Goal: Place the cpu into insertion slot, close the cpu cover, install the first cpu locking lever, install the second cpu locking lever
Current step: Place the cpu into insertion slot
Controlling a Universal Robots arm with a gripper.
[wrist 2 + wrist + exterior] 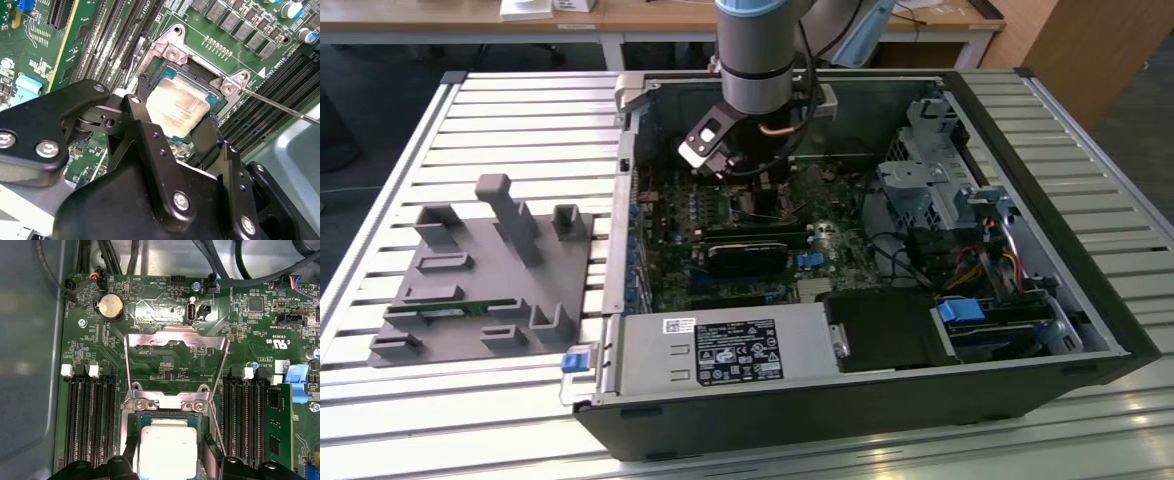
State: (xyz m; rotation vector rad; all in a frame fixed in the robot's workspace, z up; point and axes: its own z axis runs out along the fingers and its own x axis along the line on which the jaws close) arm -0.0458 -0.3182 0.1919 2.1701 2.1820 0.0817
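Observation:
The cpu [177, 102], a small square chip with a tan-silver face, lies flat in the insertion slot [172, 51] on the green motherboard. My gripper [174, 110] reaches down into the computer case [1041, 180], its black fingers [207, 137] open beside two opposite edges of the chip. In the first wrist view the cpu [167, 447] sits inside the slot's silver rim [167, 403]. The cpu cover [150, 336], a thin silver frame, stands swung open beyond the slot. A thin metal locking lever [280, 105] sticks out free beside the socket.
Long black memory slots [87, 425] flank the socket, one holding a green memory card [277, 432]. Cables [225, 270] hang over the board's far edge. A power supply [720, 350] and drive bays [947, 200] crowd the case. A grey fixture [487, 270] lies at the exterior view's left.

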